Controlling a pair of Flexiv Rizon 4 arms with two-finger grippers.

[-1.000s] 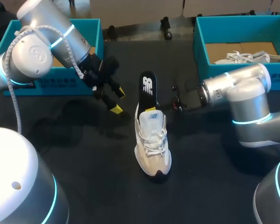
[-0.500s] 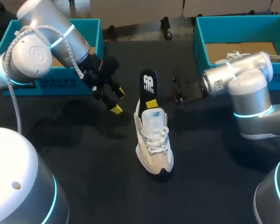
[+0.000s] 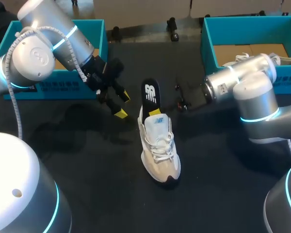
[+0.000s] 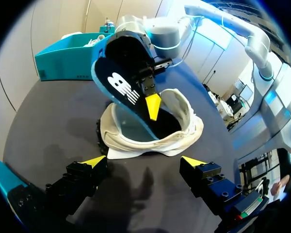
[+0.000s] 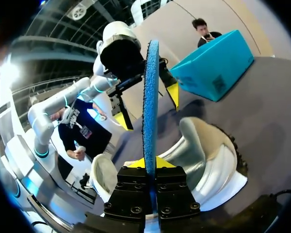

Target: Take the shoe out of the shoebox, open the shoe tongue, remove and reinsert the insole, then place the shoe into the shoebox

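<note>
One insole [image 3: 151,94] is pinched in the right pincer [image 5: 150,162] over the shoe [image 3: 159,150]; left pincer [image 4: 143,161] gapes.

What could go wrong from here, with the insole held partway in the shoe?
1. The shoe stands free on the table. The left gripper is open and apart from it, so any push or pull on the insole by the right gripper may drag or tip the shoe.
2. The insole is pinched near its middle, with the heel part above the grip, so it could bend or twist.
</note>
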